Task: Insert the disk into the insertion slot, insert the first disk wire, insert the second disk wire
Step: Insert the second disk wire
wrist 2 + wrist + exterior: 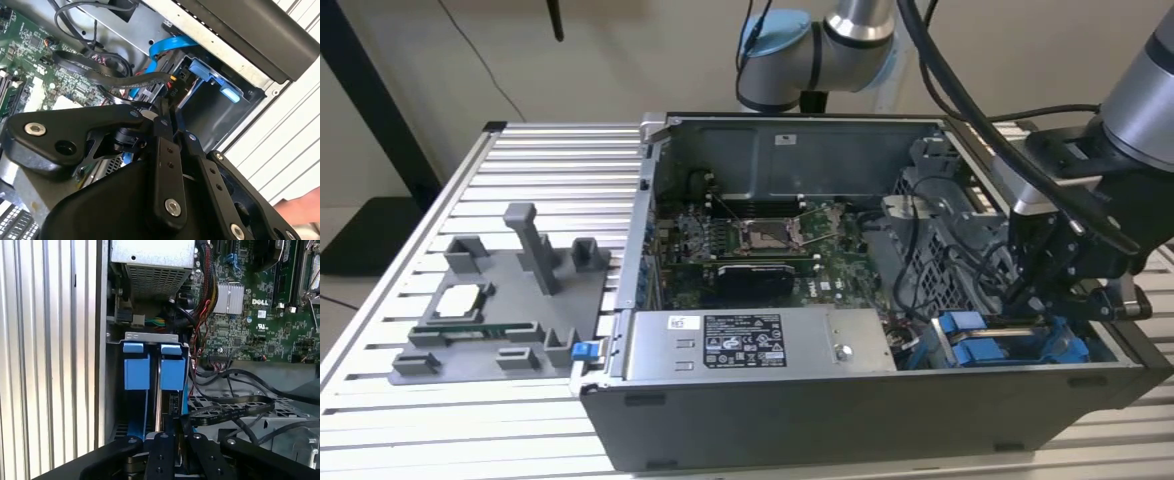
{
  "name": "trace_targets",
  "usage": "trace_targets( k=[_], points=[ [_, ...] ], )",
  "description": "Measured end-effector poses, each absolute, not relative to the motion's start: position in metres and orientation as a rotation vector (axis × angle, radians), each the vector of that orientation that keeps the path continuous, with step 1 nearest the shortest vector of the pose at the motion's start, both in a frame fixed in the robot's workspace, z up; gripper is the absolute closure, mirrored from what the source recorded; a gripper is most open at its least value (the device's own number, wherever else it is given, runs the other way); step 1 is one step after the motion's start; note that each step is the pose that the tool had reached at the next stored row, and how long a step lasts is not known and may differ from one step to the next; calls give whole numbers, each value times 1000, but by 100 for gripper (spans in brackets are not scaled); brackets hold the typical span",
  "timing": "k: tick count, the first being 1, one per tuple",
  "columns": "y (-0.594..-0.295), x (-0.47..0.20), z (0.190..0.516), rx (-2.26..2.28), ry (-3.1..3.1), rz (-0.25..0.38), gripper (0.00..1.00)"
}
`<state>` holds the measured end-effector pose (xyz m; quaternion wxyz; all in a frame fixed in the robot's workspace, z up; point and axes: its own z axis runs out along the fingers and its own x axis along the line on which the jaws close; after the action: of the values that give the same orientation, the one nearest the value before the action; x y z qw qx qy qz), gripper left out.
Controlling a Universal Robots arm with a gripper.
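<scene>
The black two-fingered gripper (pixel 175 437) reaches down into the corner of the open grey computer case (pixel 854 410) at the exterior view's right. In both wrist views its fingers are drawn close together around a dark wire connector; whether they actually clamp it cannot be told. A flat black ribbon wire (pixel 235 407) runs from the fingers across the perforated metal beside them.

The grey sheet-metal insertion slot (pixel 150 336) with blue plastic rails lies just below the fingertips. Two blue-fronted carriers sit side by side in it (pixel 136 367), (pixel 172 369); the silver-grey disk body itself shows as a narrow edge between them.

Clearance is tight: the case side wall runs close along one flank of the slot, and bundled black and red cables (pixel 200 335) crowd the other. The large grey labelled power-supply box (pixel 761 345) adjoins the slot. The ribbed aluminium table (pixel 494 160) outside the case lies open.
</scene>
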<state>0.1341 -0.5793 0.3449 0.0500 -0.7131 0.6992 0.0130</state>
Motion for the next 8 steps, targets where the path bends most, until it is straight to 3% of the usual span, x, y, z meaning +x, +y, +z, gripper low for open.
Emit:
trace_targets(
  k=[8],
  points=[
    [-579,134,343,-2161,2140,39,100]
  ],
)
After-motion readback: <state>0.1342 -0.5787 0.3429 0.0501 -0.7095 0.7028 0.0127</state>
